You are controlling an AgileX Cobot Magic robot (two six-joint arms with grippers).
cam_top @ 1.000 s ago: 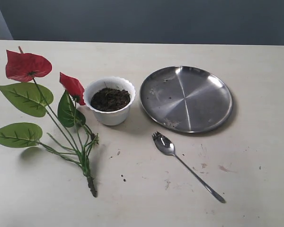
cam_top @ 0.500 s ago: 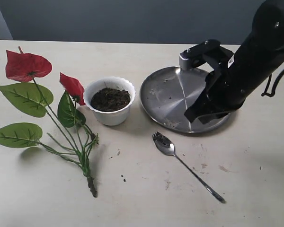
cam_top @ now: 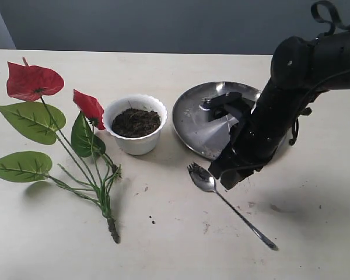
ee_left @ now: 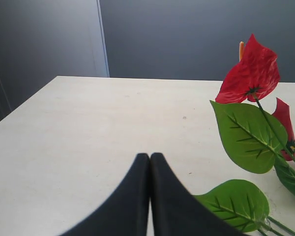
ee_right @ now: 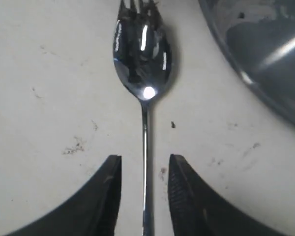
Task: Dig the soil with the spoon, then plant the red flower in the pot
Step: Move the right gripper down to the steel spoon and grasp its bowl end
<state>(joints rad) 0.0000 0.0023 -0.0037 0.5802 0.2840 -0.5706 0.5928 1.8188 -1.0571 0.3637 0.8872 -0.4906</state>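
hovering low over the spoon [cam_top: 239, 216] in ext view, right gripper [cam_top: 224, 175] sits at the neck just behind the bowl, beside the steel plate [cam_top: 204, 116]. pot [cam_top: 137, 146] w/ soil [cam_top: 136, 122] stands well apart; red flower [cam_top: 34, 81] lies flat beside it. left wrist view: left gripper [ee_left: 150, 156] pressed together, empty, near the leaves. right wrist view: jaws spread, one each side of the thin handle, not touching. spoon looks stiff, light, slick, lying flat. prob best pinched squarely on the handle or it'll skid.
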